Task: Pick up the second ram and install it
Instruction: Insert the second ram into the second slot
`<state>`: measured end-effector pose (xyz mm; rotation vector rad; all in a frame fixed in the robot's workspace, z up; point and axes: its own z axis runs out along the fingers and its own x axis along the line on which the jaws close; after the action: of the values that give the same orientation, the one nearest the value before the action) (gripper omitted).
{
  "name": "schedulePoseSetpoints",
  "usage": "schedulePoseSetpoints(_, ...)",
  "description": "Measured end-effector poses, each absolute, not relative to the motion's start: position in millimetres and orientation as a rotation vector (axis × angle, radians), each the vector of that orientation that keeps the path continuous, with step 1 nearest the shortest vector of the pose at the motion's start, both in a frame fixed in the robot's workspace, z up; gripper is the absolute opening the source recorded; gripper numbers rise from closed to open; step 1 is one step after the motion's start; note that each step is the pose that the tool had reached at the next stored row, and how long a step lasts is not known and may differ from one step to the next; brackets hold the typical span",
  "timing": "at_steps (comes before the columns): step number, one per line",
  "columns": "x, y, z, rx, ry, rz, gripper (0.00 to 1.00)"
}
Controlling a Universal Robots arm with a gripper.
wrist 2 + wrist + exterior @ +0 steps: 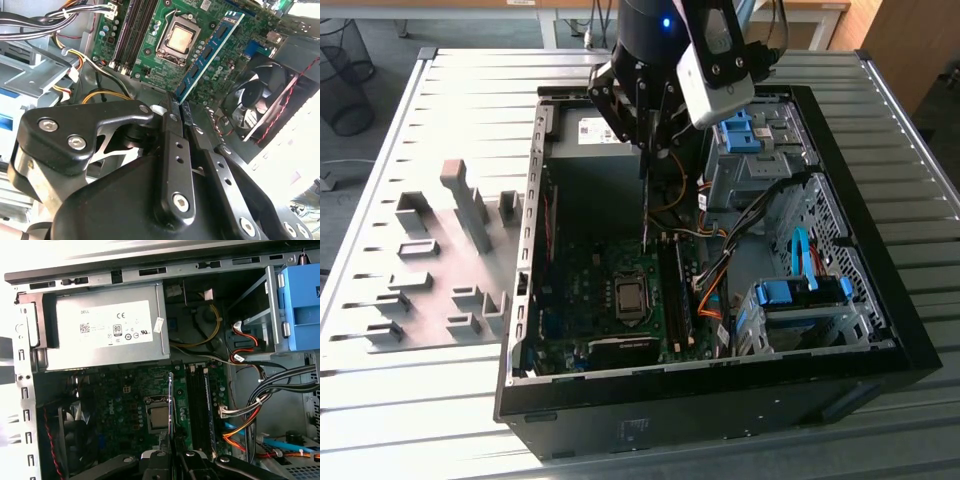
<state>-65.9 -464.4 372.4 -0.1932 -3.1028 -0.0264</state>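
Observation:
My gripper (645, 148) hangs over the open computer case (880, 300), shut on the second ram (645, 205). The ram is a slim blue board with black chips, held upright with its lower end just above the motherboard (575, 300), beside the processor socket (630, 297). In the second wrist view the ram (207, 52) sticks out from between the closed black fingers (172, 130), over the green board. Seen edge-on in the first wrist view, the ram (171, 405) rises from the gripper (172, 454), with the long black memory slots (200, 405) a short way to one side of it.
A silver power supply (105, 330) fills the case's far end. Blue drive brackets (800, 295) and orange and black cables (715, 285) crowd the exterior view's right side. A case fan (260, 100) sits by the board. A grey parts fixture (440, 260) lies outside the case.

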Motion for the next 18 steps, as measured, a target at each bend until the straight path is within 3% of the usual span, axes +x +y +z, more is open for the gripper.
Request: schedulePoseSetpoints(18,-56.3,-464.4,365.1,-0.193,-3.103,-0.026,0.14)
